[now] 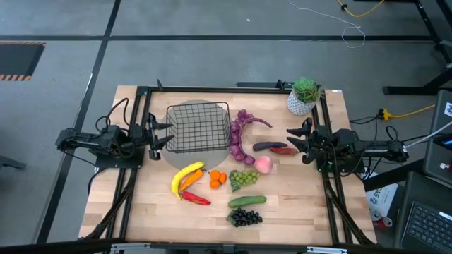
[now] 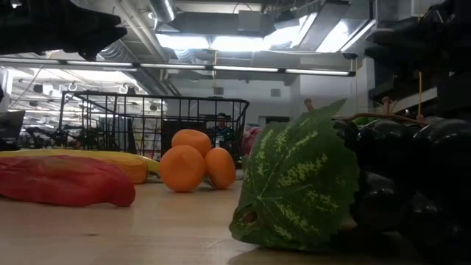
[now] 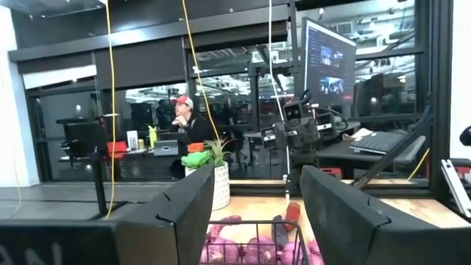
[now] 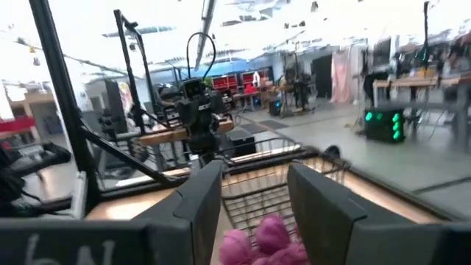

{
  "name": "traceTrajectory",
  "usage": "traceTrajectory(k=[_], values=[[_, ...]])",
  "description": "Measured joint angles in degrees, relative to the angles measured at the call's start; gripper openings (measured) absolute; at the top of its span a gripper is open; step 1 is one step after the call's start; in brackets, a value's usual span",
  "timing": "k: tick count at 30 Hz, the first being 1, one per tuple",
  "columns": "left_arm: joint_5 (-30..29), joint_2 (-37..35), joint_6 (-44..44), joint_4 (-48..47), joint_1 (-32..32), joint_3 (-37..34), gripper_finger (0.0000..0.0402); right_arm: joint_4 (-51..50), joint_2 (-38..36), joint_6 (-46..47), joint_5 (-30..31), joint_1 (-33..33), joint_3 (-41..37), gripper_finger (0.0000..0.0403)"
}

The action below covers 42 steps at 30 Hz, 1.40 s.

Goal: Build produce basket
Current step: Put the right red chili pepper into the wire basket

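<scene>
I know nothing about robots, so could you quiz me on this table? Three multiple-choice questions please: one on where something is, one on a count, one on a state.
1. Where does the potted plant stand?
A. in the table's far right corner
B. inside the basket
C. beside the banana

2. How many orange pieces lie beside the banana?
A. one
B. three
C. six

3. What is in the basket?
A. nothing yet
B. the cucumber
C. the black grapes

Answers:
1 A: the high view shows the plant at the far right corner, behind the right gripper.
2 B: three orange pieces sit in a cluster next to the banana.
3 A: only bare wire mesh shows; the cucumber and black grapes lie on the table's near side, and the left gripper waits open at the basket's left.
</scene>
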Motion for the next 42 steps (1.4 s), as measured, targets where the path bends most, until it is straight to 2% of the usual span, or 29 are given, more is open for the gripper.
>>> traceTrajectory(k=[6, 10, 12, 17, 20, 25, 28, 31, 33, 35, 38, 42], values=[[-4.9, 0.0, -1.8, 0.6, 0.0, 0.0, 0.0199, 4.6, 0.0, -10.8, 0.1, 0.0, 0.0, 0.0158], [-5.4, 0.0, -2.2, -0.3, 0.0, 0.0, 0.0199, 5.1, 0.0, -19.4, 0.0, 0.0, 0.0, 0.0158], [-5.7, 0.0, -3.9, -0.1, 0.0, 0.0, 0.0199, 5.2, 0.0, -19.6, 0.1, 0.0, 0.0, 0.0158], [-5.8, 0.0, -14.2, -0.6, 0.0, 0.0, 0.0199, 9.7, 0.0, -9.5, 4.9, 0.0, 0.0, 0.0158], [-8.5, 0.0, -15.0, -0.7, 0.0, 0.0, 0.0199, 13.2, 0.0, -3.3, 7.3, 0.0, 0.0, 0.0158], [-12.2, 0.0, -15.0, -0.7, 0.0, 0.0, 0.0199, 14.0, 0.0, -6.0, 8.4, 0.0, 0.0, 0.0158], [-12.6, 0.0, -15.1, -1.0, 0.0, 0.0, 0.0199, 8.9, 0.0, -2.8, 5.3, 0.0, 0.0, 0.0158], [-11.3, 0.0, -16.0, -1.4, 0.0, 0.0, 0.0199, 2.9, 0.0, 3.1, -1.8, 0.0, 0.0, 0.0158], [-11.2, 0.0, -21.9, 1.0, 0.0, 0.0, 0.0199, 1.7, 0.2, 9.5, -5.7, 0.0, 0.0, 0.0158], [-9.0, 0.0, -29.0, 1.5, 0.0, 0.0, 0.0199, 2.9, 0.1, 15.0, -8.4, 0.0, 0.0, 0.0158], [-1.9, 0.0, -36.7, 1.6, 0.0, 0.0, 0.0199, 4.2, 0.1, 19.1, -10.8, 0.6, 0.0, 0.0158], [3.7, 1.9, -42.0, 0.7, 0.0, 0.0, 0.0199, 7.5, 0.1, 19.8, -6.7, 1.9, 0.0, 0.0158]])
